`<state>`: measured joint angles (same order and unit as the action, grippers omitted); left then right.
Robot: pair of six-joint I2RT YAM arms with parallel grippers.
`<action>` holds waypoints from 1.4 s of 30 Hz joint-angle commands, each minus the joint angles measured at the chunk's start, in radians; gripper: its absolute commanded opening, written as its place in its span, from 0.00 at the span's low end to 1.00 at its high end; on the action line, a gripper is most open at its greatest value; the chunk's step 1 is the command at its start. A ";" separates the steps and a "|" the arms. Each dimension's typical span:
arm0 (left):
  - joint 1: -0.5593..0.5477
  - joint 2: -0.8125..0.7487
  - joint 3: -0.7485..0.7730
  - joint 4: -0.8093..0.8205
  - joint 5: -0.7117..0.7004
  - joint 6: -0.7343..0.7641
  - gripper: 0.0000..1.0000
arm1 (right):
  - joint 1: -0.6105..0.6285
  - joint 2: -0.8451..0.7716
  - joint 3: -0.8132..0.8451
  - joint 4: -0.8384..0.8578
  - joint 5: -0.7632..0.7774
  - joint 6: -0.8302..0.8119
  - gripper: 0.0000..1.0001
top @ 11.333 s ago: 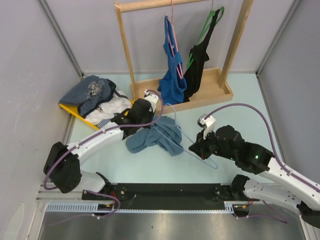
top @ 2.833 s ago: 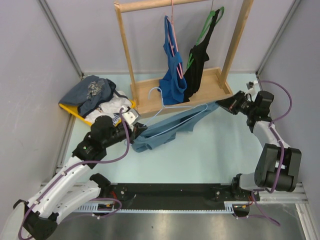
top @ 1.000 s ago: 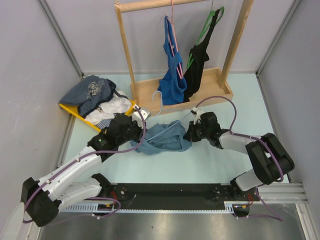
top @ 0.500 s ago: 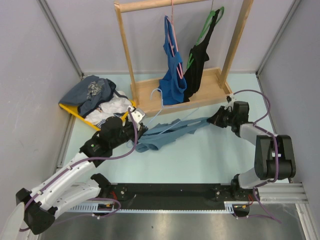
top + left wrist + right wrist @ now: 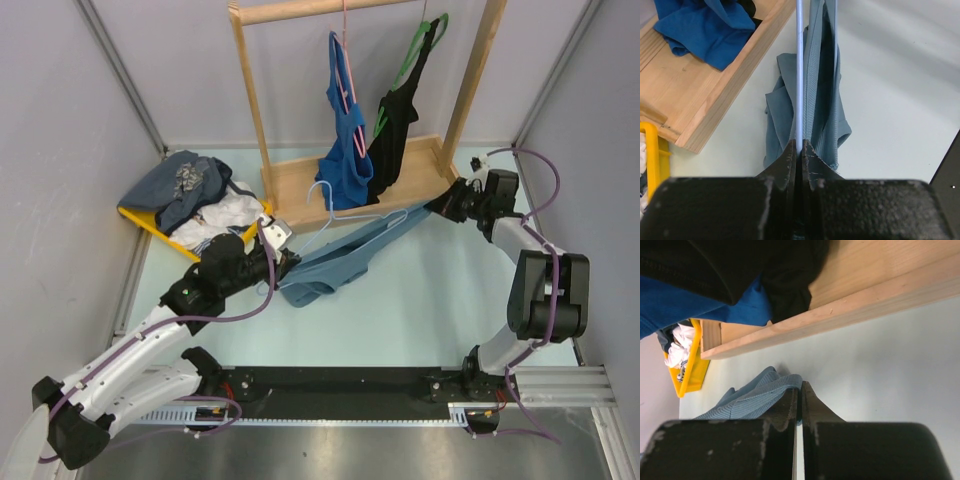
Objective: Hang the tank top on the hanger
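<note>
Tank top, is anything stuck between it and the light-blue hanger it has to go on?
Nothing visible is. The tank top stretches right alongside the hanger wire. The left gripper pinches the hanger, and the right gripper pinches the top's far end beside the wooden rack base.

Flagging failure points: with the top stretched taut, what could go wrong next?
The right gripper pinches only an edge of the tank top; the taut cloth could slip free. The left gripper clamps the thin hanger, which the pull could twist. The rack base beside the right gripper could be bumped.
</note>
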<state>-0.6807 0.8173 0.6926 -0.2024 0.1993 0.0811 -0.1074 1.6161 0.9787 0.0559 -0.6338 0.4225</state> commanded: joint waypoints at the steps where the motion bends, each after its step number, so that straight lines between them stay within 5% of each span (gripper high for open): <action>1: -0.003 -0.010 0.004 0.005 -0.035 0.026 0.00 | -0.032 -0.039 0.055 -0.027 0.034 -0.008 0.00; 18: -0.022 -0.007 0.005 -0.005 -0.092 0.031 0.00 | 0.044 -0.225 0.183 -0.231 0.005 0.006 0.00; 33: -0.023 -0.047 0.005 -0.008 -0.184 0.029 0.00 | 0.152 -0.430 0.153 -0.507 0.155 -0.146 0.00; 42: -0.023 -0.053 0.004 -0.003 -0.164 0.031 0.00 | 0.248 -0.487 0.160 -0.483 0.108 -0.079 0.00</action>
<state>-0.7002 0.7845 0.6926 -0.2207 0.0551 0.0978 0.0826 1.1564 1.1168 -0.4530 -0.5159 0.3103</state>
